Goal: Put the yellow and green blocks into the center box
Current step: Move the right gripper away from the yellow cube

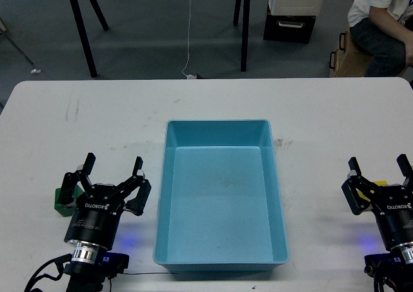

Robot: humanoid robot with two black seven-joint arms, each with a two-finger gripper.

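Note:
The light blue center box stands in the middle of the white table, and nothing lies inside it. My left gripper is left of the box with its fingers spread open and nothing between them. The dark green block rests on the table just left of that gripper's body, partly hidden by it. On the right, my right gripper is also open. The yellow block shows only as yellow patches behind that gripper's knuckles, mostly covered by it.
The table's far edge runs across the view. Beyond it on the floor are black stand legs, a black crate, a wooden box and a seated person.

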